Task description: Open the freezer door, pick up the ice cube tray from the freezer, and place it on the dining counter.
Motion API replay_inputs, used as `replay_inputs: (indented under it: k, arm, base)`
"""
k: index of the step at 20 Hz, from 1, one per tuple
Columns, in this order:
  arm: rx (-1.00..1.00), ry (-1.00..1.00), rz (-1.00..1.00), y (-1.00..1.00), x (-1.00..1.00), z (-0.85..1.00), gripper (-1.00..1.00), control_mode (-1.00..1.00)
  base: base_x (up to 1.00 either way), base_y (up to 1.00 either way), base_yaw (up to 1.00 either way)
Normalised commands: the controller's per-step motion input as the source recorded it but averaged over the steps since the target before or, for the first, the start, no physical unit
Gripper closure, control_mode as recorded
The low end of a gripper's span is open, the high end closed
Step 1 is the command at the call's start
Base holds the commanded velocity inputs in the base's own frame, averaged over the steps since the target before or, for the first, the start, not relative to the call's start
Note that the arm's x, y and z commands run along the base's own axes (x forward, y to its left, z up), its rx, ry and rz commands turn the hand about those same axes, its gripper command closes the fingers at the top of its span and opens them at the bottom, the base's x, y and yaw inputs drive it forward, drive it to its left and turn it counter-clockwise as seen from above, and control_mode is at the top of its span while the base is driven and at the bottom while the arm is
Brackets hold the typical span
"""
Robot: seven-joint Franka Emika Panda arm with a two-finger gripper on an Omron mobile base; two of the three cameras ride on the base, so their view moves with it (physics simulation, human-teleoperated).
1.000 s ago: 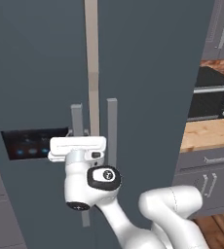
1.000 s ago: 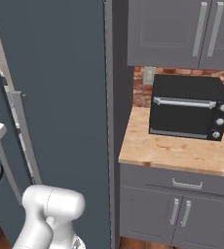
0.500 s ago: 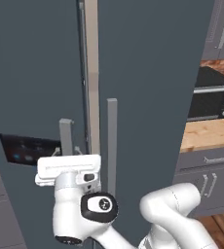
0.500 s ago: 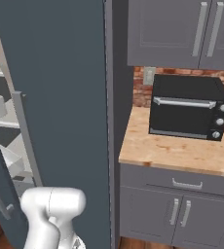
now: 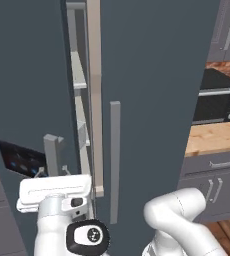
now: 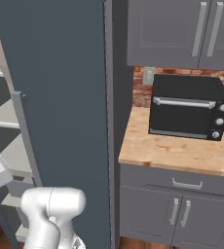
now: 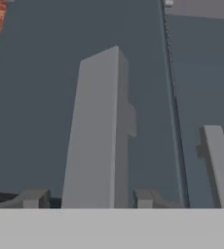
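Observation:
The freezer door (image 5: 27,90), dark slate-blue with a black lit panel (image 5: 17,159), stands partly swung out from the freezer (image 5: 152,75). Light grey inner shelves (image 5: 79,85) and the beige centre strip (image 5: 93,100) show through the gap. My gripper (image 5: 52,171) sits at the door's grey bar handle (image 5: 51,150). In the hand view the handle (image 7: 99,136) rises between my two fingertips (image 7: 32,198), and my gripper (image 7: 88,199) is open with a small gap on each side of the bar. The ice cube tray and the dining counter are out of view.
The plain right door (image 6: 60,97) stays shut, its bar handle (image 5: 114,160) close to my arm. To the right, a black toaster oven (image 6: 187,107) stands on a wood counter (image 6: 177,153) over grey cabinets (image 6: 182,214). Shelves (image 6: 4,116) show at the left.
The freezer door has swung further out toward me, widening the gap onto the shelves. My hand has come back and down with the handle, and the jaws have parted off the bar.

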Motion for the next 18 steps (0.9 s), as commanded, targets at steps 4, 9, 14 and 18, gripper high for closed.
replay_inputs:
  k: [4, 9, 14, 18]
  arm:
    - [-0.01, 0.0, 0.06, 0.32, -0.53, 0.0, 1.0, -1.0]
    - [0.0, 0.01, 0.06, 0.31, -0.5, 0.0, 1.0, -1.0]
    - [0.0, 0.02, 0.05, 0.25, -0.38, 0.0, 1.0, -1.0]
    - [0.0, 0.0, 0.0, 0.02, -0.02, 0.0, -1.0, -1.0]
  base:
    - [0.0, 0.0, 0.0]
    - [0.0, 0.0, 0.0]
    - [0.0, 0.0, 0.0]
    - [0.0, 0.0, 0.0]
